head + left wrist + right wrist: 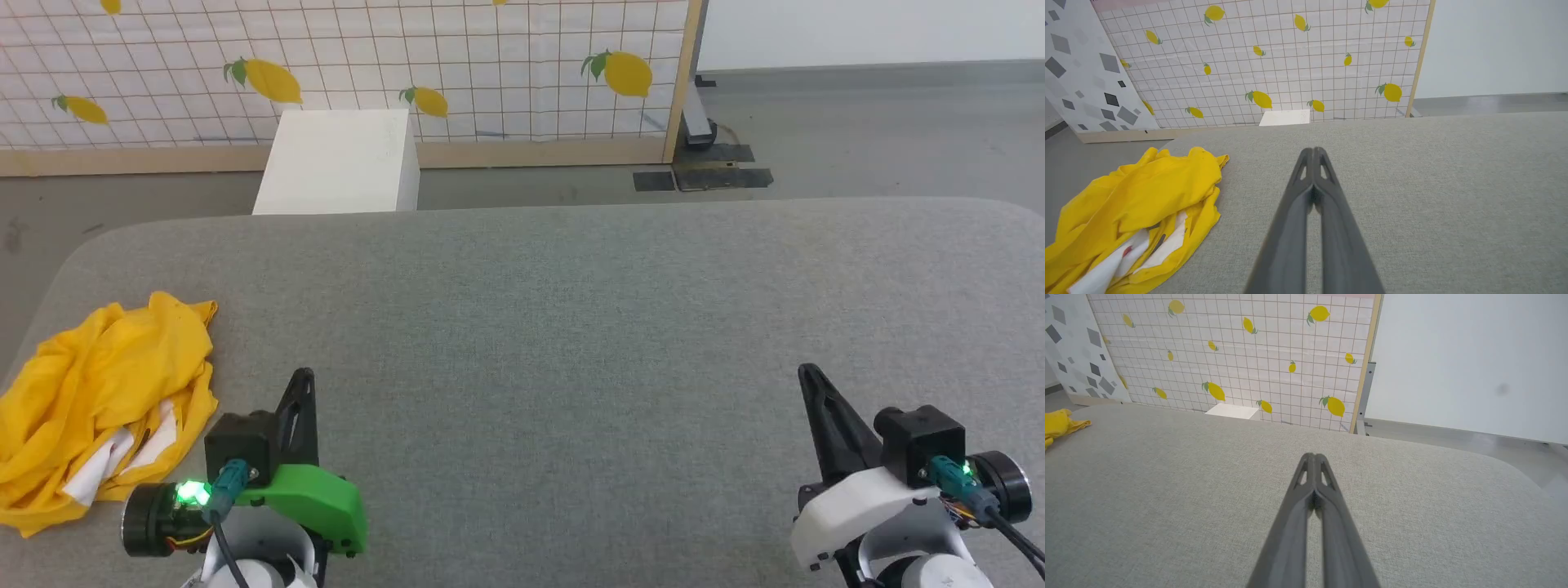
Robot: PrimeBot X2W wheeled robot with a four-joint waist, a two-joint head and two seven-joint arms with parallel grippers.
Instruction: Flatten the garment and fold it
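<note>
The garment [98, 392] lies crumpled in a heap at the left edge of the grey padded table [571, 327], mostly plain yellow with white printed patches showing in its folds. In the left wrist view the garment [1135, 216] sits to the left of my fingers, apart from them. My left gripper [304, 377] hovers just right of the heap, shut and empty, its tips pressed together [1313, 152]. My right gripper [808, 374] is far off at the lower right, also shut with nothing in it [1313, 456]. A yellow corner of the garment [1061, 422] shows at the far left of the right wrist view.
A white box [339, 163] stands on the floor just beyond the table's far edge. Behind it runs a lemon-printed grid panel [367, 65] with a wooden frame. Grey floor [857, 139] lies to the back right. The table's corners are rounded.
</note>
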